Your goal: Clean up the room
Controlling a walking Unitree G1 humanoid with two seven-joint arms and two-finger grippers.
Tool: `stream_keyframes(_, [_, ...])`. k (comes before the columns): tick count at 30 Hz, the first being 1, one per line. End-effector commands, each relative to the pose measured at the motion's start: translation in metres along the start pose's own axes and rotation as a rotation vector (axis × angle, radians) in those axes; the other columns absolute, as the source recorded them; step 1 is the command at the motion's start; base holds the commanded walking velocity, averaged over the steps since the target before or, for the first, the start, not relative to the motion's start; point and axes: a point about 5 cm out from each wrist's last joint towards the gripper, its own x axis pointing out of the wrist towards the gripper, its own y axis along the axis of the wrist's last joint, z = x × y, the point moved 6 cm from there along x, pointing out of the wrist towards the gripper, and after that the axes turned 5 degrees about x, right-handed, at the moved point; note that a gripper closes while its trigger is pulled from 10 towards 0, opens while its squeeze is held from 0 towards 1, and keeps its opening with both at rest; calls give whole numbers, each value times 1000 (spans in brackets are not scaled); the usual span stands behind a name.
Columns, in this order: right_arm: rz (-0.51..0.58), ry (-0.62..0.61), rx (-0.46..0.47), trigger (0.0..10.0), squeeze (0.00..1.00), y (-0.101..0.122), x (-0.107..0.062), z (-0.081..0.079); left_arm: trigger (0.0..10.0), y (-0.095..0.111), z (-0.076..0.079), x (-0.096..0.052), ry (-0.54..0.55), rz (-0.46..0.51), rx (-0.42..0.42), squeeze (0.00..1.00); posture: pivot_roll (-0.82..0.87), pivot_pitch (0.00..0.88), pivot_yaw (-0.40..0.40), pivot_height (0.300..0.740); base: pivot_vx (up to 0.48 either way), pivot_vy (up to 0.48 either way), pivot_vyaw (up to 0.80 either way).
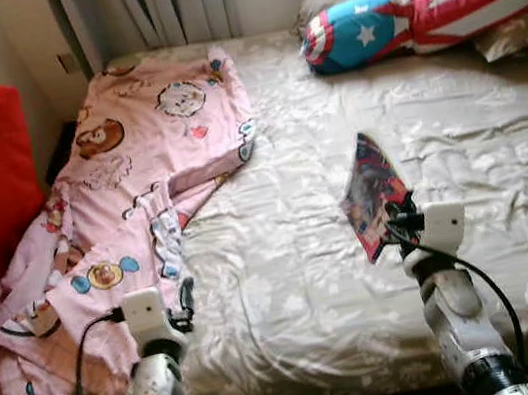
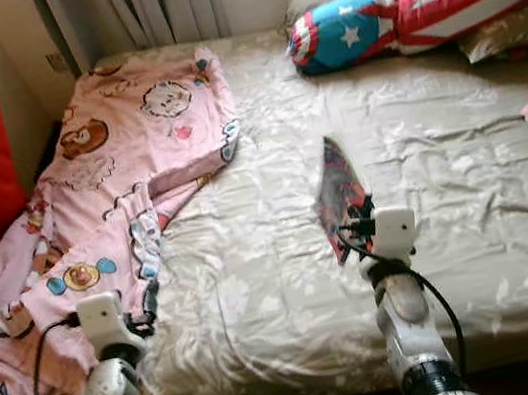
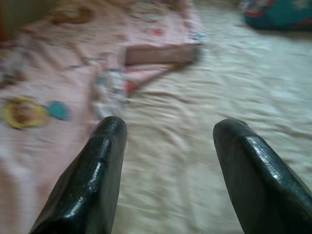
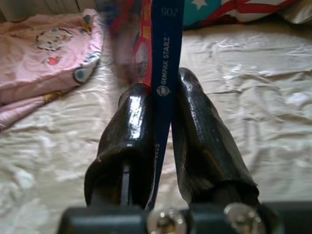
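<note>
Right wrist view is showing us our right gripper [image 4: 163,131] pinching a thin comic book [image 4: 165,53] by its spine edge, the book standing upright above the bed [image 1: 463,174]. We are judging it light but floppy, its pages likely to fan or slip, so holding near the spine is suiting it best. Our left gripper [image 3: 168,146] is hovering with fingers apart beside the pink blanket [image 1: 137,168], which is looking soft and bulky, best gathered at a folded edge
</note>
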Motion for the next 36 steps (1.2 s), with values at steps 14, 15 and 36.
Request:
stream_keyframes(14, [40, 4, 5, 10000, 0, 10, 3, -2, 10000, -6, -9, -5, 8, -23, 27, 0, -27, 162, -27, 720, 0, -429, 0])
stream_keyframes(15, [40, 5, 4, 10000, 0, 10, 3, -2, 10000, -5, -10, -5, 9, -23, 27, 0, -27, 162, -27, 720, 0, -428, 0])
stream_keyframes(36, [22, 29, -8, 10000, 0, 6, 1, -6, 10000, -9, -14, -7, 26, -35, 24, 0, -28, 167, -29, 720, 0, -300, 0])
